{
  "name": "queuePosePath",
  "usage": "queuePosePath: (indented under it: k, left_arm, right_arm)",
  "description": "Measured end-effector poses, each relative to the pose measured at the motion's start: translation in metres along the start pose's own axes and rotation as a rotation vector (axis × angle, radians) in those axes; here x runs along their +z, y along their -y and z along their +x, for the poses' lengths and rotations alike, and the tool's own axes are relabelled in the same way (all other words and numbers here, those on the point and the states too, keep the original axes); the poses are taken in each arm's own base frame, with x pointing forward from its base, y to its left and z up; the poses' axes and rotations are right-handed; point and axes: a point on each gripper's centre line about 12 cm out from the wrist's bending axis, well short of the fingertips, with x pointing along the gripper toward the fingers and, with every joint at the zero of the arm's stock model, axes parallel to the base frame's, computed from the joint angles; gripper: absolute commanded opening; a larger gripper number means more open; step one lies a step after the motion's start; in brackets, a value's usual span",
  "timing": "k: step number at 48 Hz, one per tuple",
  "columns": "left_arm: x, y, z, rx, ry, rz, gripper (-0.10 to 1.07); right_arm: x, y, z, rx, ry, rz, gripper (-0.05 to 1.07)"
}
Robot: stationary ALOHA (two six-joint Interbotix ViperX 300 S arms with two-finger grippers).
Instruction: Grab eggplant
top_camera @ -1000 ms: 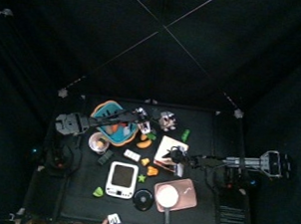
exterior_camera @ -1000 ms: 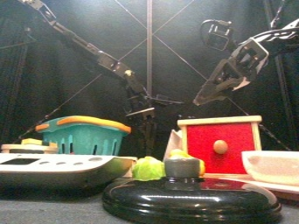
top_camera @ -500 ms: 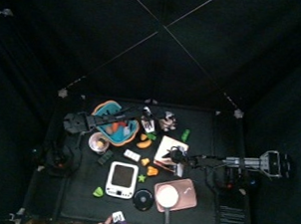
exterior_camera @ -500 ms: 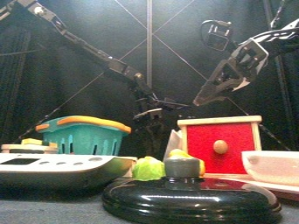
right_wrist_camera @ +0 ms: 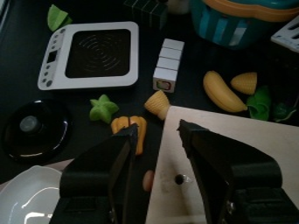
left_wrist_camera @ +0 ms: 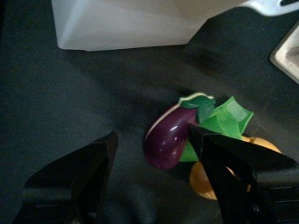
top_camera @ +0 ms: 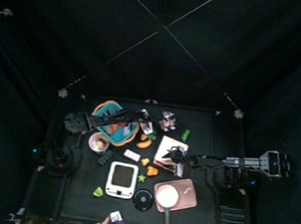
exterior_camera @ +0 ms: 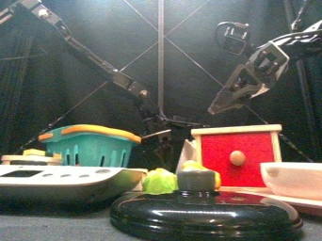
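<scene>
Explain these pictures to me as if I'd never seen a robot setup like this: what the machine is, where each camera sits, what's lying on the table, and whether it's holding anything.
This is a robot with two black arms working at a small black table inside black curtains. One picture looks straight down from high above, one looks level from the table's front edge, and one camera rides on each wrist.

On the table lie toy foods and kitchen things: a teal basket, a white induction cooktop, a red wooden box and a black pot lid.

The left gripper, jaws wide open, hangs just above the purple eggplant, one jaw on each side of it, not yet gripping. The right gripper is raised off the table, jaws apart, holding nothing.
</scene>
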Motion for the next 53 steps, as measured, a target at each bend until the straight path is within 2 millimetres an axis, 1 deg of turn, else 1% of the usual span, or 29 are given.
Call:
queuePosePath:
  k: [13,40,46,53]
  left_arm:
    - [-0.007,-0.005,-0.001,0.02,0.088,-0.015,0.98]
    - [-0.008,-0.005,0.001,0.019,0.101,-0.02,0.97]
    - [-0.008,-0.006,0.001,0.019,0.101,-0.021,0.97]
    - [-0.008,-0.006,0.001,0.019,0.101,-0.021,0.97]
  right_arm:
    - [0.001,0.001,0.001,-0.001,0.0,-0.001,0.8]
    - [0.002,0.001,0.01,-0.001,-0.018,-0.017,0.8]
    - [0.005,0.001,0.008,-0.002,-0.005,-0.004,0.8]
    - [0.011,0.0,0.0,0.001,0.029,-0.001,0.8]
